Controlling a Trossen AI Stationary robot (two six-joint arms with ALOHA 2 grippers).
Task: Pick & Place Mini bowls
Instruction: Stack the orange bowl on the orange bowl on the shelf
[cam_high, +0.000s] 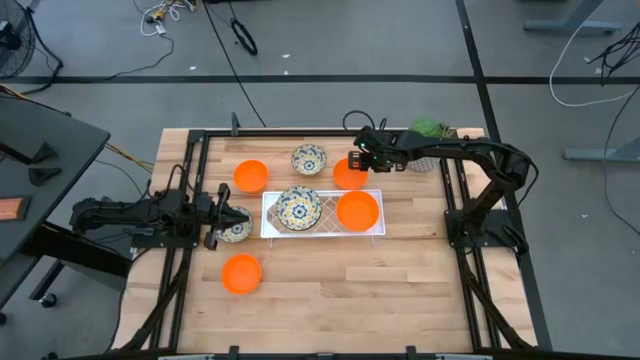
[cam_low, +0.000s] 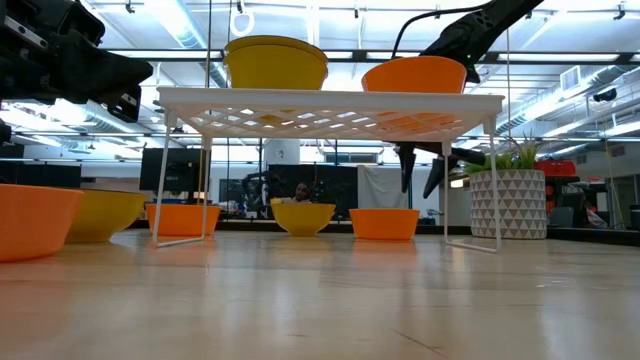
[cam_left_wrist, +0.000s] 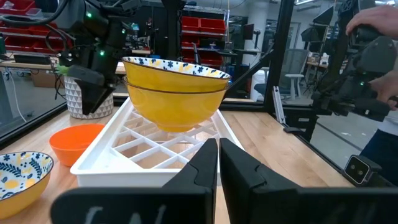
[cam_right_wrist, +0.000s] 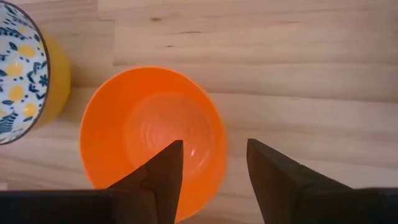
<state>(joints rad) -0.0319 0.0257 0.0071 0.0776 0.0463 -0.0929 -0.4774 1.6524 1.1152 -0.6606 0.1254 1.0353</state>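
Observation:
A white wire rack (cam_high: 322, 232) stands mid-table. It carries two stacked patterned mini bowls (cam_high: 298, 207) and an orange one (cam_high: 357, 211). Behind the rack, an orange mini bowl (cam_high: 348, 174) rests on its base on the wood. My right gripper (cam_right_wrist: 211, 168) hangs open just above it, pointing steeply down. One finger is over the bowl's hollow and the other over its rim side; in the low view the fingertips (cam_low: 420, 175) stay clear of the bowl (cam_low: 385, 222). My left gripper (cam_high: 238, 217) waits shut and level at the table's left, beside a patterned bowl (cam_high: 236, 231).
More bowls sit on the wood: an orange one (cam_high: 250, 176) and a patterned one (cam_high: 309, 159) at the far side, and an orange one (cam_high: 241, 272) near the front left. A potted plant (cam_high: 430, 132) stands at the far right. A person's hand (cam_left_wrist: 373, 18) shows beyond the table.

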